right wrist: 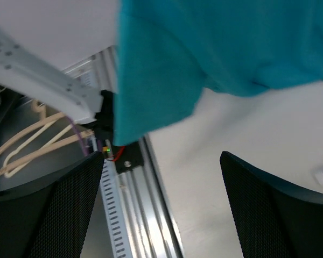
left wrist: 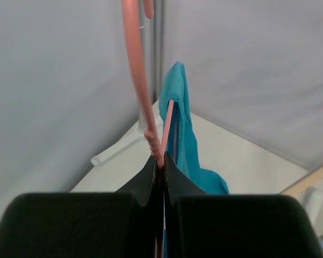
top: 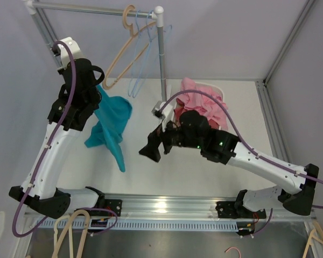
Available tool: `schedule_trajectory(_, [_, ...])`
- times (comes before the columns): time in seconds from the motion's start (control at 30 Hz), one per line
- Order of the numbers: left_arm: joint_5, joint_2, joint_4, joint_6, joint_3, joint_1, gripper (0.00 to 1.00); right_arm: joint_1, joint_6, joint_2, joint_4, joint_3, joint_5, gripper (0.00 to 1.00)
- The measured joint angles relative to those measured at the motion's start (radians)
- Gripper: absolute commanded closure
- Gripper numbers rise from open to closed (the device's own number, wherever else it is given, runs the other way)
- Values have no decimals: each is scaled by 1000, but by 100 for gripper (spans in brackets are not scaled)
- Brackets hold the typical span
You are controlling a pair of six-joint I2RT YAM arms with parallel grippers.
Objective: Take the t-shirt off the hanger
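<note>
A teal t-shirt (top: 112,124) hangs on a pink hanger (left wrist: 141,102) held up over the left of the table. My left gripper (top: 75,71) is shut on the hanger's neck, just below its hook, as the left wrist view (left wrist: 161,164) shows; the t-shirt (left wrist: 184,134) drapes beyond it. My right gripper (top: 151,150) is open and empty, to the right of the shirt's lower end. In the right wrist view (right wrist: 161,177) the t-shirt (right wrist: 204,54) hangs above and beyond the open fingers, apart from them.
A metal rack (top: 159,51) at the back carries a tan hanger (top: 124,51) and a blue hanger (top: 145,54). Pink garments (top: 202,102) lie in a white bin behind the right arm. More tan hangers (top: 70,234) lie below the table's front rail (top: 167,207).
</note>
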Motion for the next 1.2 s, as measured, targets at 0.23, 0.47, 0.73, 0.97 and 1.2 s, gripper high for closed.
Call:
schedule_trajectory(0.23, [-100,-2,-62,-26,-15,-6,99,172,-54,65,196,-6,23,7])
schedule_trajectory(0.47, [-105,-3,-116,-43,-14,-15,99,191,-93,182,327,18,66,11])
schedule_trajectory(0.73, [-67,-23,-171,-72,-13,-24,99,205,-124,338,388,89,136,69])
schedule_trajectory(0.97, [-64,-31,-156,-61,-13,-24,99,216,-125,373,375,128,200,100])
schedule_trajectory(1.2, [-64,72,-140,-63,40,-25,99,291,-103,246,352,13,264,100])
